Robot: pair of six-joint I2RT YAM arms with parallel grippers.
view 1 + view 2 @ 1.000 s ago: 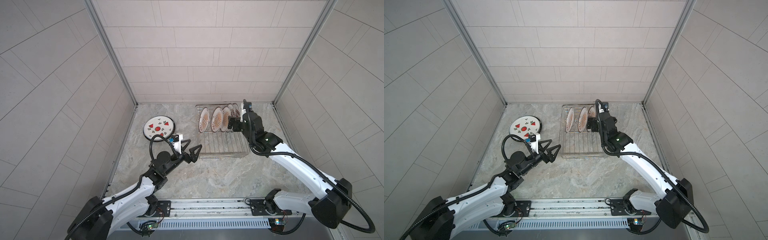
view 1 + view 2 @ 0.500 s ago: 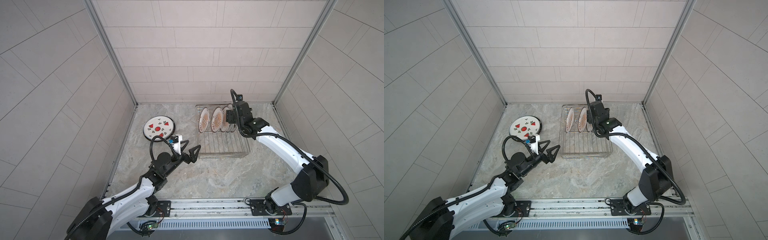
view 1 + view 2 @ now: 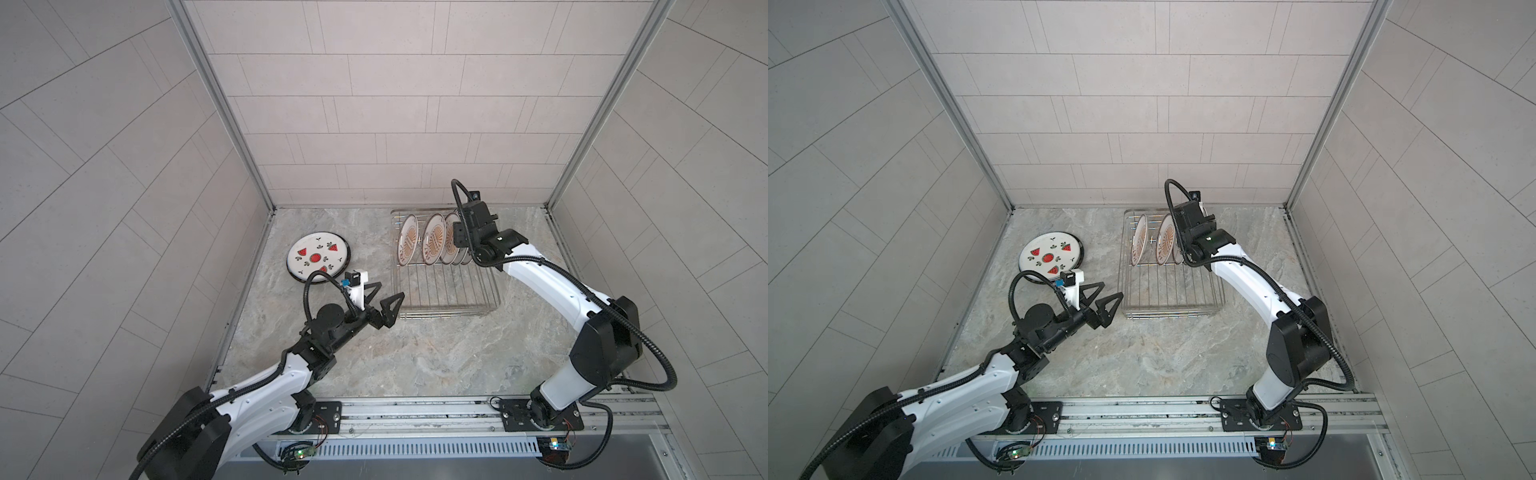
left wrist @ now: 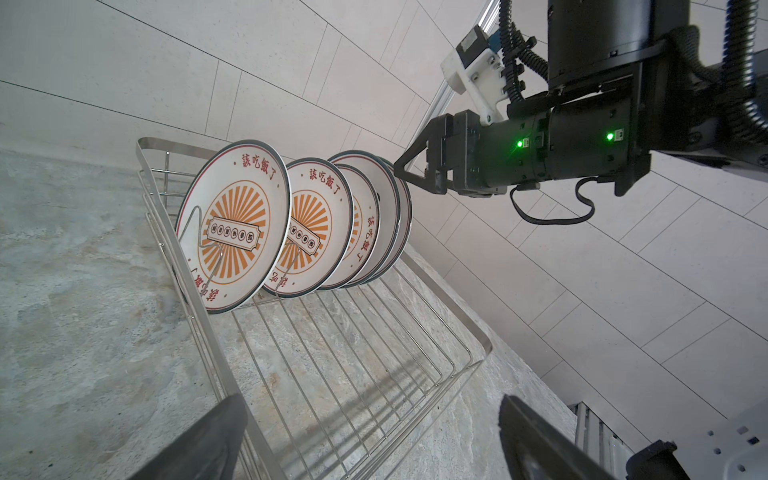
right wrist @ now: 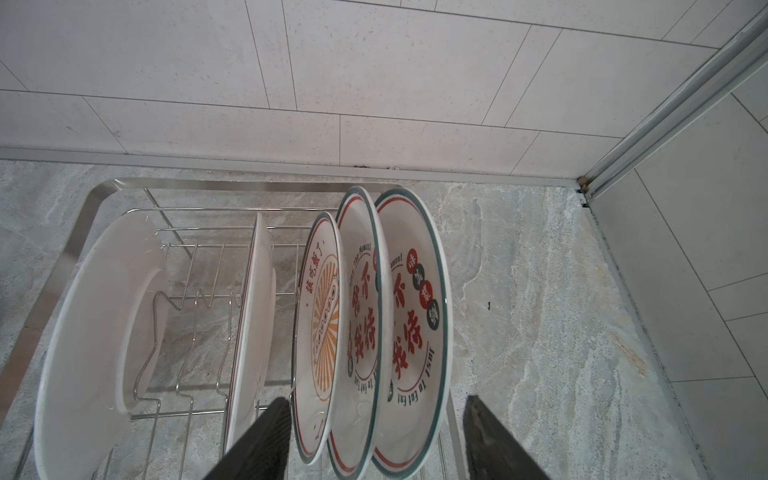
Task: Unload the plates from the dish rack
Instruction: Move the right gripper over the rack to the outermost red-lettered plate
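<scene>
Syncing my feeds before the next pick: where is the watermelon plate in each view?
Top view: watermelon plate lying left of dish rack.
Top view: same spot.
Left wrist: absent.
Right wrist: absent.
Shared landmark: dish rack, in all four views.

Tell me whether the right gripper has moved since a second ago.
Yes: in a top view the right gripper has shifted left, inward from the right end of the dish rack.

Bright, even light; top views bend at edges; dish rack (image 4: 332, 353) casts soft shadows.
</scene>
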